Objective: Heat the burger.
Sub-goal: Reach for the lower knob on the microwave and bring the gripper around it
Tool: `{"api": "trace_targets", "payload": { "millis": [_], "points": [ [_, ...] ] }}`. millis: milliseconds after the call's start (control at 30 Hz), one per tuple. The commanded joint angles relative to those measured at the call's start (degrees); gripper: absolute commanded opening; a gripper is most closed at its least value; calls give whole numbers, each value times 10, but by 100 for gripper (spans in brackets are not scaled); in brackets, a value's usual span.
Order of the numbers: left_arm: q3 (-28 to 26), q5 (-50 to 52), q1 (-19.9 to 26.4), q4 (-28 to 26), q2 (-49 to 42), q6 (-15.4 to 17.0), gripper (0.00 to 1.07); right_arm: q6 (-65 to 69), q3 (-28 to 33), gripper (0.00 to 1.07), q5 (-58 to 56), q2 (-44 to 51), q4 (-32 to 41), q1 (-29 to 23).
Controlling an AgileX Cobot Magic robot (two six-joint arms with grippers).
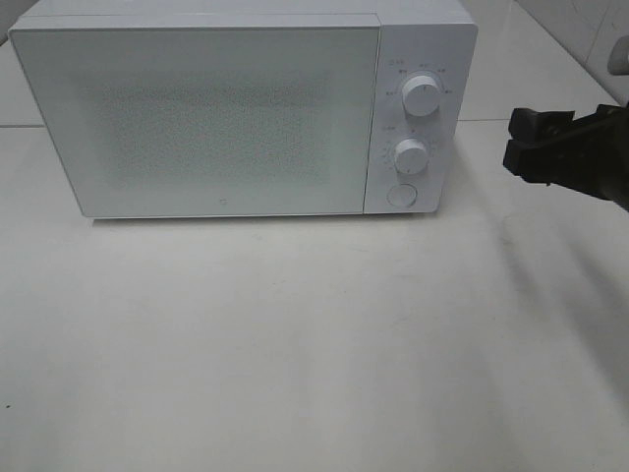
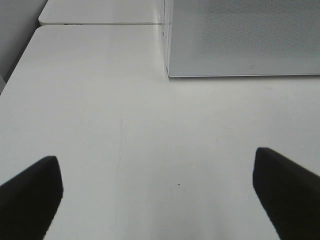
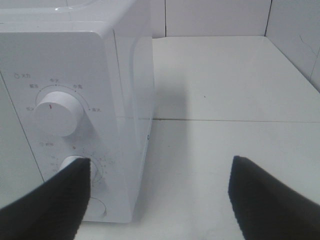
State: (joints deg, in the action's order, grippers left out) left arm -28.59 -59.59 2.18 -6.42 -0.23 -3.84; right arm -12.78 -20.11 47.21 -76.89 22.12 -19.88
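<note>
The microwave (image 1: 226,118) stands at the far side of the white table (image 1: 295,344) with its frosted door (image 1: 197,118) shut flush. No burger shows in any view: not on the table and not in either claw. It is most likely behind that door, but the speckled glass gives nothing away, so I cannot tell where it sits. For the same reason I cannot tell which way the bun dome points or how its axis lies.

The right gripper (image 1: 513,138) hangs in the air just to the right of the control panel, level with the lower knob (image 1: 411,154) and clear of the casing. Its jaws are spread wide with nothing between them. In the right wrist view one finger (image 3: 55,205) lines up in front of that lower knob, while the other is out over bare table. This placement makes sense if the step in hand is setting the controls — the arm faces the upper knob (image 1: 422,95), the lower knob and the round button (image 1: 400,195) rather than the door.

The left gripper (image 2: 157,195) does not show in the high view. Its own camera shows both fingers (image 2: 30,195) far apart over empty tabletop, holding nothing, on the near left of the microwave's front corner. It seems parked out of the way, leaving the panel side to the other arm.

With the door shut, what is left appears to be turning a knob — a move that calls for the open jaws to close around it squarely.
</note>
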Motion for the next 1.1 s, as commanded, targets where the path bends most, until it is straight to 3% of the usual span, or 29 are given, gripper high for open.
{"api": "trace_targets", "payload": {
  "millis": [33, 100, 200, 533, 733, 1100],
  "points": [
    [2, 1, 1, -2, -15, -2, 98, -29, 0, 74, 44, -14, 41, -29],
    [2, 1, 1, -2, -15, -2, 98, -48, 0, 74, 98, -46, 96, -81],
    [2, 1, 1, -2, -15, -2, 98, -61, 0, 74, 140, -67, 146, -121],
    [2, 1, 1, -2, -15, -2, 98, -69, -3, 74, 230, -119, 257, -215],
    [2, 1, 1, -2, -15, -2, 98, -88, -27, 74, 230, -151, 274, -241],
    [2, 1, 1, -2, -15, -2, 98, -92, -83, 74, 225, -217, 279, -244]
  ]
}}
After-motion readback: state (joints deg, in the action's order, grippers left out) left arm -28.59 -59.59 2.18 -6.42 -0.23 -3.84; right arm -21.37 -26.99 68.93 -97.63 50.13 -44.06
